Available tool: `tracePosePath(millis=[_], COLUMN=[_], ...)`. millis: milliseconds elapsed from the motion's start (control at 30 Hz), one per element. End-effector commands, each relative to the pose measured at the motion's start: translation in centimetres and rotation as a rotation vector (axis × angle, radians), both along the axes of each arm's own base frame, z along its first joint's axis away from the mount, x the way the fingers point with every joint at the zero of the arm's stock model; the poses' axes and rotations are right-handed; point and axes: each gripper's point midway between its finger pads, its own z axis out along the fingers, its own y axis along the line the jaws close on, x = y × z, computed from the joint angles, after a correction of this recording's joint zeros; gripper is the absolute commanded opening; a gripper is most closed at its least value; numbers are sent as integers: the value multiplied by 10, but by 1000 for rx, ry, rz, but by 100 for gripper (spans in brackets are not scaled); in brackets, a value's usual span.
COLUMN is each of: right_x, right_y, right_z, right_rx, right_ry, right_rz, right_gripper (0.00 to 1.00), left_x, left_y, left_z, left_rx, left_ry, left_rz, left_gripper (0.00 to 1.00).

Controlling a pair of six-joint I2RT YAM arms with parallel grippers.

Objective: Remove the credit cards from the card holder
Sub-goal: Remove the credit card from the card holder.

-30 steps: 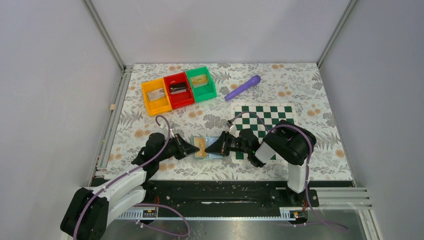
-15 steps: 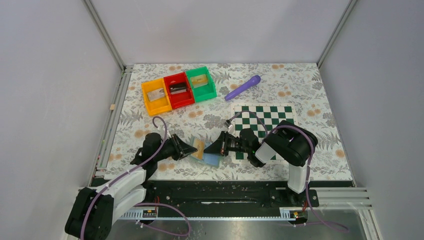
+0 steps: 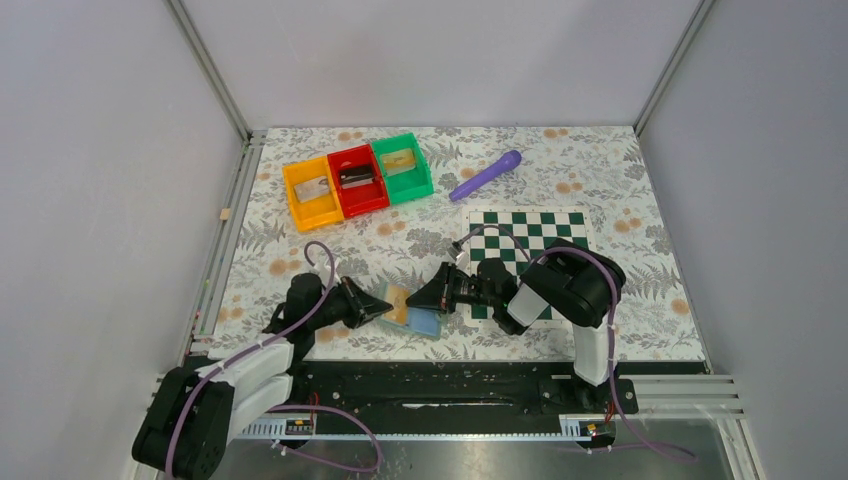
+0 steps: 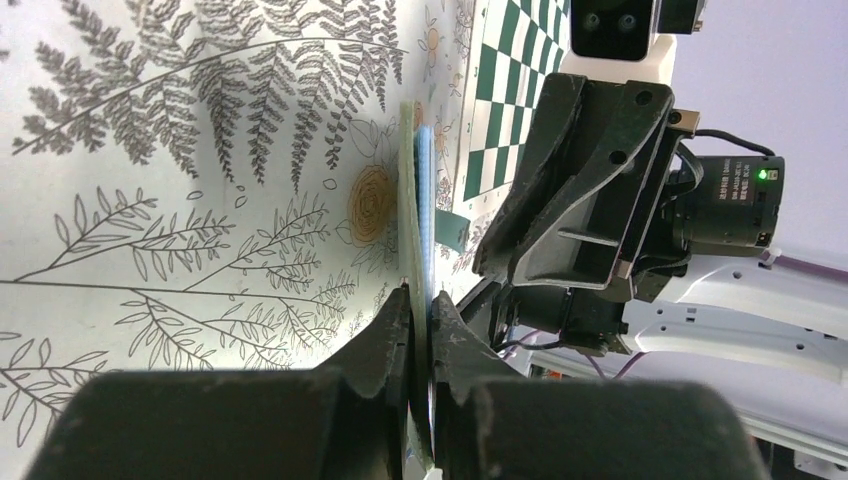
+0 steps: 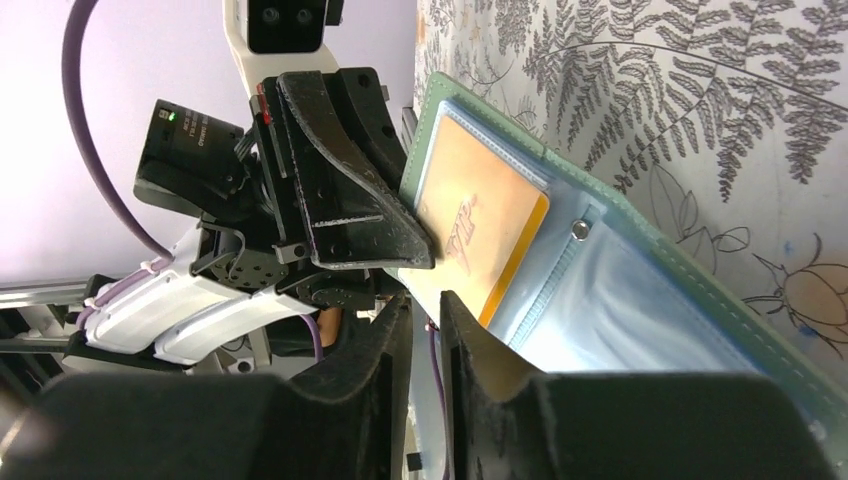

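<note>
Pulling a card is the step in hand. The holder (image 3: 414,314) is held up over the centre-near desk (image 3: 600,170), its left edge pinched by the closed left fingers (image 4: 385,345). The right fingers (image 5: 470,360), a slit apart and empty, likely need to grip the protruding card (image 5: 480,215) and draw it right.

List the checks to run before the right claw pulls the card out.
1. Left claw pinching the card holder by its edge: ok.
2. Credit card exposed on the panel facing the right claw: ok.
3. Right claw gripping the card: not ok; its jaws stand barely apart at the card's corner.
4. Claws clear of each other: ok, though close.
5. Card out of the holder: not ok.
</note>
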Motion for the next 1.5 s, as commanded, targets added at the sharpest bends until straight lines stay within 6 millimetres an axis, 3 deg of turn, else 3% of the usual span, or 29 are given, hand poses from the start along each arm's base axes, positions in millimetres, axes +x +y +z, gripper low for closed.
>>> tracePosePath(millis=[0,300,567,1200,1267,1467], right_x=[5,10,10,8,6,4], right_y=[4,2,7,17,19,20], right_z=[7,-7,8,36,39,48], right_rx=[33,17,51,117,124,143], right_ry=[-21,33,-3,-17,-18,-28], right_rz=[-36,-79,-59,-16,-10,0], right_gripper=[25,29,23,22,21,11], left_x=[12,19,21,26,21,21], left_y=[-3,2,3,3,5,6], left_z=[23,37,39,51,41,39], left_rx=[-82,-124,-129,-196,-187,-184], left_ry=[-87,-133,-136,-142,-119,-112], left_rz=[34,105,125,160,165,171], left_gripper=[0,0,0,0,0,0])
